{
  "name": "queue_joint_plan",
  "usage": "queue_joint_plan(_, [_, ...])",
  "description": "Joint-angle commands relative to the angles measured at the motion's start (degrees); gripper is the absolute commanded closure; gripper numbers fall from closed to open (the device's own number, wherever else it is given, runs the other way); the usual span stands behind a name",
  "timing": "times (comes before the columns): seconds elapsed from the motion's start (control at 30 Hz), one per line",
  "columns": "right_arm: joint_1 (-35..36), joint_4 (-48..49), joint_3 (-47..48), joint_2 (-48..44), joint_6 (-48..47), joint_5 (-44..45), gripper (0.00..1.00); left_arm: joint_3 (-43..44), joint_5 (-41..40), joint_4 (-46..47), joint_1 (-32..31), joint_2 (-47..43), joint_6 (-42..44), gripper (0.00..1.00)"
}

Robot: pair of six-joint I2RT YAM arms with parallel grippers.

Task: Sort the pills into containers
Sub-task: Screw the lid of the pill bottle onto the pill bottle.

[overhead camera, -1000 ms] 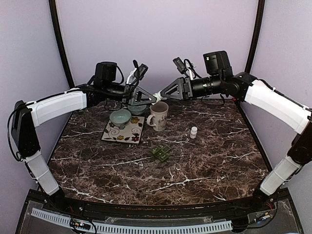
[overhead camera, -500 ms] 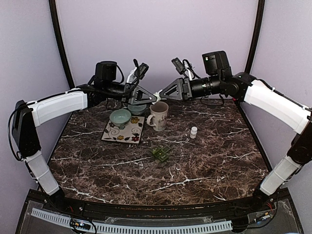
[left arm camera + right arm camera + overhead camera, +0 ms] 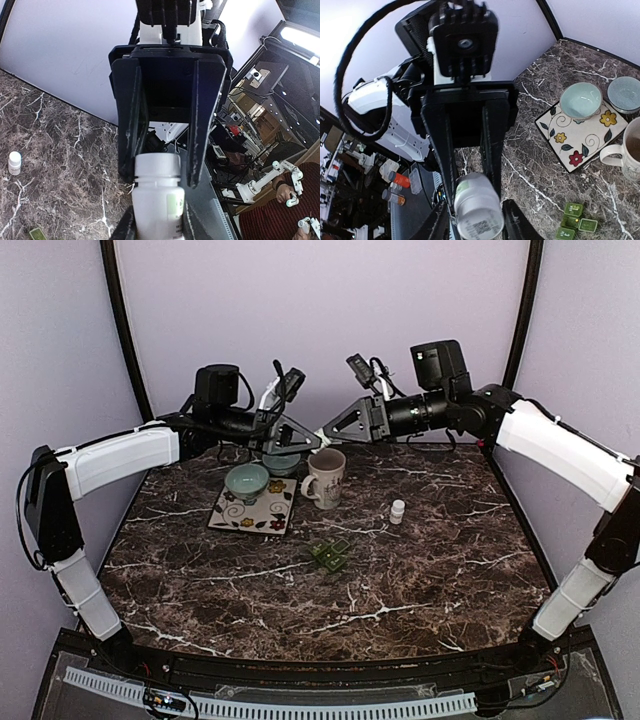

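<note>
Well, green organiser point(image 3: 330, 555): near the worktop's middle, well apart from the bottle. Pills spilled from up high would probably scatter over the marble and miss it.
Small vial point(image 3: 398, 511): upright, farther back toward the right edge. It looks light, so a low arm sweep could topple it.
Mug point(image 3: 325, 477) and bowl point(image 3: 246, 481) on the flowered tile point(image 3: 262, 515): toward the far edge, well behind the raised grippers. A dropped bottle would likely land in front of them.
Pill bottle point(image 3: 156, 200): in the air over the near part of the worktop, lying about level between the two grippers.
Left gripper point(image 3: 156, 227): clamped narrow on the bottle's body.
Right gripper point(image 3: 479, 222): jaws flank the capped end; I cannot tell whether they press on it.
Main risk: a twist before a firm squeeze could slip on the cap. A weak left hold would let the bottle spin with it. A cap freed while the bottle lies level could pour pills out.
</note>
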Motion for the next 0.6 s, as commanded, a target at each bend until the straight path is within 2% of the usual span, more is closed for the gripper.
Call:
queue_joint_plan(0.0, [0.56,1.18,2.38,1.75,-0.18,-1.37,0.69,0.75,1.14,1.53,0.01,-0.19,-0.21,1.0])
queue_joint_plan(0.1, [0.56,0.84,2.76,2.25,-0.14,-1.58,0.76,0.77,1.24,1.55,0.01,-0.07,-0.2,1.0])
queue_joint_plan(0.23, [0.56,-0.06,3.7,3.01,-0.48,-1.24,0.95,1.17,0.63,1.05,0.01,-0.12,0.56,1.0])
queue_joint_plan(0.3, [0.55,0.04,3.79,3.04,-0.29,-1.08,1.0,1.73,-0.32,-0.64,0.01,-0.17,2.26,1.0])
queue_joint_plan(0.57, [-0.07,1.2,4.6,4.38,3.71,-2.4,1.0,1.56,-9.4,-6.63,-0.13,-2.93,11.25,1.0])
